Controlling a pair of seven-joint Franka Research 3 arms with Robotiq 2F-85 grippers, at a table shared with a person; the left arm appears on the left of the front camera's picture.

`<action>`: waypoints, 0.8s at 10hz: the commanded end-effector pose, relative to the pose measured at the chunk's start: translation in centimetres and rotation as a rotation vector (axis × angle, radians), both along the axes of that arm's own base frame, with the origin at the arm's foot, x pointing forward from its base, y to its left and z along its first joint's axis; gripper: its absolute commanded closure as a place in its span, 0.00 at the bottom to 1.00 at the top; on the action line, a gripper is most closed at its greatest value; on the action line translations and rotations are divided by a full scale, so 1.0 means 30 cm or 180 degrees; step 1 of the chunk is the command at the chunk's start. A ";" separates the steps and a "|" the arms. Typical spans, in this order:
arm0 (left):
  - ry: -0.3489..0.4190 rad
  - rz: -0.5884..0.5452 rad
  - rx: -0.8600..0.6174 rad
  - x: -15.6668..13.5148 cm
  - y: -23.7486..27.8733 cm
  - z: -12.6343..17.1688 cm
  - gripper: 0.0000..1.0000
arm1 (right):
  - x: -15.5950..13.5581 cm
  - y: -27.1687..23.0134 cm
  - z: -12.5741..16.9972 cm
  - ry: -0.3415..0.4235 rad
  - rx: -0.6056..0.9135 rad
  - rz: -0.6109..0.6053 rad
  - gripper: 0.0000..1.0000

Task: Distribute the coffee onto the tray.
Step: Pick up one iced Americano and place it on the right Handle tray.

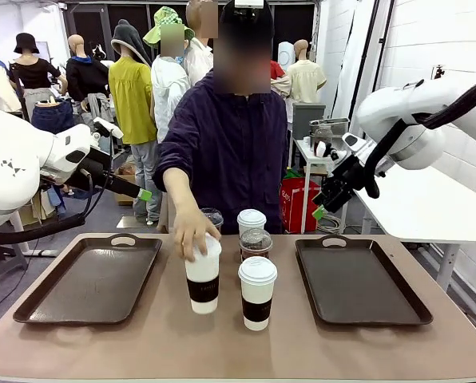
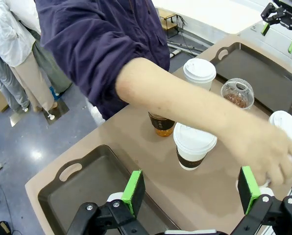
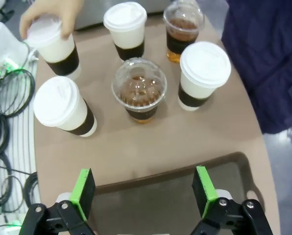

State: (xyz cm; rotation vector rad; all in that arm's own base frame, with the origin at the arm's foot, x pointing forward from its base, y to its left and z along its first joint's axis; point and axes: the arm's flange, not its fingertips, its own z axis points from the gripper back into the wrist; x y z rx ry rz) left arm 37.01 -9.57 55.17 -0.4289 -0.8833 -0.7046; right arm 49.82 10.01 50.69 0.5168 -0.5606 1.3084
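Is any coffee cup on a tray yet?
No, the cups sit on the table between the two trays.

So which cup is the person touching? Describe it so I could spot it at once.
Find the brown table, then the gap between the left tray and the right tray. There, in the row nearest the robot, it is the white paper cup left of its twin, the one with the person's hand over its lid.

The brown surface [image 1: 142, 343] carries a dark left tray [image 1: 86, 283] near its left edge and a matching right tray [image 1: 358, 283] near its right edge. Between them, from the middle toward the far edge, stand four white paper cups [image 1: 257, 291] and two clear dome-lidded cups [image 1: 255, 242].
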 end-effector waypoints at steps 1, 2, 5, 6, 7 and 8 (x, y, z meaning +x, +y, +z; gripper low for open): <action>0.0007 0.0004 -0.0003 0.001 0.004 0.000 0.00 | 0.024 -0.015 -0.058 -0.0124 0.0234 0.0228 0.00; 0.0007 0.0004 -0.0003 0.001 0.004 0.000 0.00 | 0.027 -0.014 -0.081 -0.0172 0.0336 0.0270 0.00; 0.0007 0.0004 -0.0003 0.001 0.004 0.000 0.00 | 0.027 -0.002 -0.129 -0.0133 0.0505 0.0270 0.00; 0.0007 0.0004 -0.0003 0.001 0.004 0.000 0.00 | 0.023 -0.011 -0.120 -0.0051 0.0467 0.0127 0.00; 0.0007 0.0004 -0.0003 0.001 0.004 0.000 0.00 | 0.036 -0.002 -0.110 -0.0153 0.0418 0.0245 0.00; 0.0007 0.0004 -0.0003 0.001 0.004 0.000 0.00 | 0.036 -0.002 -0.110 -0.0153 0.0418 0.0245 0.00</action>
